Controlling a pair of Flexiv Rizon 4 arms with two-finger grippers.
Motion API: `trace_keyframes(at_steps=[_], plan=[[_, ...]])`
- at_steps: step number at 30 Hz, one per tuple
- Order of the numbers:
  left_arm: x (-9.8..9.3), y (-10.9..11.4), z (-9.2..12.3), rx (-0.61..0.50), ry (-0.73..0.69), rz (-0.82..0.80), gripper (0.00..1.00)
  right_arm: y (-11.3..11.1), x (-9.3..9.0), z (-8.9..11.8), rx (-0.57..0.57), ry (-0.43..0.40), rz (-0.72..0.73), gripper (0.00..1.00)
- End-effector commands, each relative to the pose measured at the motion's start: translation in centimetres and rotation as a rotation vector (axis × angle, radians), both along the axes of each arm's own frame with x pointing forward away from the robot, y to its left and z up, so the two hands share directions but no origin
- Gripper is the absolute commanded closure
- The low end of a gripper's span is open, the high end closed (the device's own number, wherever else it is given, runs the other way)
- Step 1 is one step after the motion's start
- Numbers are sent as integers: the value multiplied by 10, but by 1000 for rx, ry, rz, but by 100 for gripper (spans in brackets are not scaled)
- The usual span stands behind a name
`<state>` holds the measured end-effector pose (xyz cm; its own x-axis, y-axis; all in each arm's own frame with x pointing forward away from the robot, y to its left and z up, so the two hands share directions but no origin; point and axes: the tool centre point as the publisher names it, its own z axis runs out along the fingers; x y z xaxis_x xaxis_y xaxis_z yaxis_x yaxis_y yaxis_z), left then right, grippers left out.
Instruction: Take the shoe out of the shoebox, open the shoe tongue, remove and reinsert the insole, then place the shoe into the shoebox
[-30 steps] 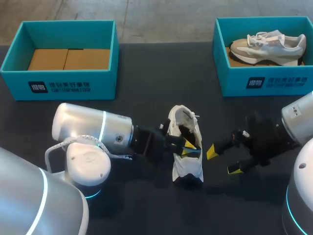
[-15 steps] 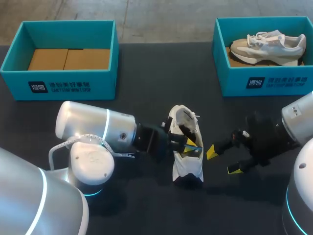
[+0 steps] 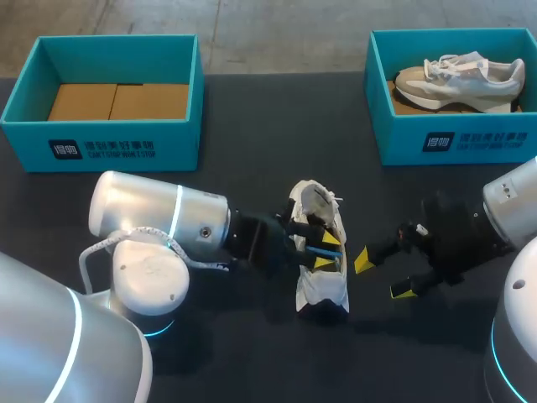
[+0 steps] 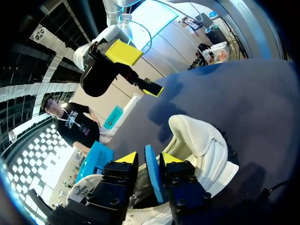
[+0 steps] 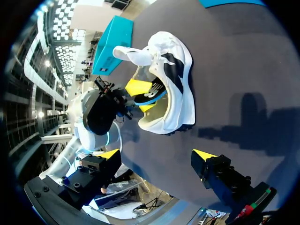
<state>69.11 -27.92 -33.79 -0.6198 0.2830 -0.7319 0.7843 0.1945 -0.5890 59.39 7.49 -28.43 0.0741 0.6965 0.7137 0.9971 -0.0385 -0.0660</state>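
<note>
Left hand [image 3: 327, 250] clenched on thin blue insole [image 4: 152, 176] inside white fabric sneaker [image 3: 321, 285] on dark surface [image 3: 252, 126].
Right hand [image 3: 383, 277] released beside it. Left teal cardboard shoebox [image 3: 101, 147] holds brown cardboard pieces [image 3: 117, 101]; right teal shoebox [image 3: 453, 138] holds grey-white sneaker [image 3: 460, 77].

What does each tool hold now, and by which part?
The left tool pinches the thin blue insole by its raised edge, inside the white fabric shoe. The right tool is open, holding nothing.
</note>
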Motion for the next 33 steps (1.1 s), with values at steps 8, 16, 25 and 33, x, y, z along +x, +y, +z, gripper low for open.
trace_keyframes(at_steps=[8,16,25,33], plan=[[-7,14,4,0,6,-4,100,1,-1,0,-4,0,-2,0],[-4,5,-5,14,19,-10,100,1,-1,0,-4,0,-2,0],[8,0,-16,31,31,17,100,1,-1,0,-4,0,-2,0],[0,2,-10,21,51,-5,92,1,-1,0,-4,0,-2,0]])
